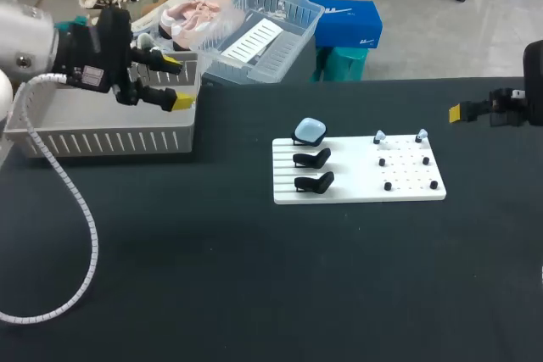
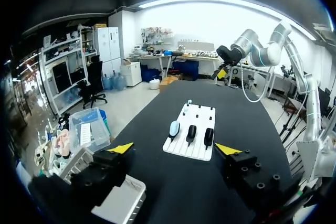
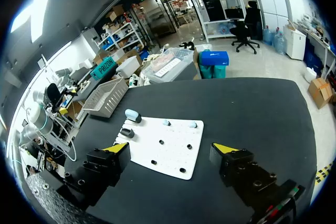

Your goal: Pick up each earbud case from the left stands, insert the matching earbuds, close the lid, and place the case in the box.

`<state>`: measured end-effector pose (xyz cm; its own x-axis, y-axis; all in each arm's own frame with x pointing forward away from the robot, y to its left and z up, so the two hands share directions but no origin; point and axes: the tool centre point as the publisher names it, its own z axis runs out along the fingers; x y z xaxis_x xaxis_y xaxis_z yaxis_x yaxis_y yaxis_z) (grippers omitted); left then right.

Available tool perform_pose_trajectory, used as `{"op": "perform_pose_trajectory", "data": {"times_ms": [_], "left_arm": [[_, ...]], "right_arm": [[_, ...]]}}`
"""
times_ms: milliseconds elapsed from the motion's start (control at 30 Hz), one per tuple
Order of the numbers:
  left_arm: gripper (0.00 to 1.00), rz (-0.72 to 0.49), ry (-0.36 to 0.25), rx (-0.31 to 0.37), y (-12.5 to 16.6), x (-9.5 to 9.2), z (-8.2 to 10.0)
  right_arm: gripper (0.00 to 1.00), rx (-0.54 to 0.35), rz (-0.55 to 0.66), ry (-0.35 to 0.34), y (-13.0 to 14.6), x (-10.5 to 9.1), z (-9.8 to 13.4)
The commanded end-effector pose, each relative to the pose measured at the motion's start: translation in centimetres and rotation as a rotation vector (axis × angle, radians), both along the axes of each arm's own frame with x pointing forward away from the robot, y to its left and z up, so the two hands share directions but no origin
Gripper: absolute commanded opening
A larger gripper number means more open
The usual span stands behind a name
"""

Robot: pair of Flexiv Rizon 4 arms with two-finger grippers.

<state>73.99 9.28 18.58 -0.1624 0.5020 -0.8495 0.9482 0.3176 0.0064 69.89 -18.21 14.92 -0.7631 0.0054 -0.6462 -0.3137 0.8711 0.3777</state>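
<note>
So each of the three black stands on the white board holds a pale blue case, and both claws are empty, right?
Not quite. Only one of them, the farthest, holds a pale blue case; the other two black stands on the white board are bare, as the head view shows. The left claw and right claw are indeed empty.

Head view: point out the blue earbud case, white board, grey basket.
blue earbud case (image 1: pixel 310 131), head view, top of lid.
white board (image 1: pixel 356 186), head view, bare middle.
grey basket (image 1: pixel 102 140), head view, front wall.
</note>
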Motion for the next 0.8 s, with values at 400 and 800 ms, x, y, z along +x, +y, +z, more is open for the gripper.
{"op": "perform_pose_trajectory", "data": {"times_ms": [400,800], "left_arm": [[1.00,-0.137,-0.016,0.075,-6.1,3.4,-4.8],[1.00,-0.194,0.017,0.106,-8.9,6.6,-9.4]], "right_arm": [[1.00,0.001,0.004,0.000,-0.1,0.1,0.0],[1.00,0.001,0.004,0.000,-0.1,0.1,0.0]]}}
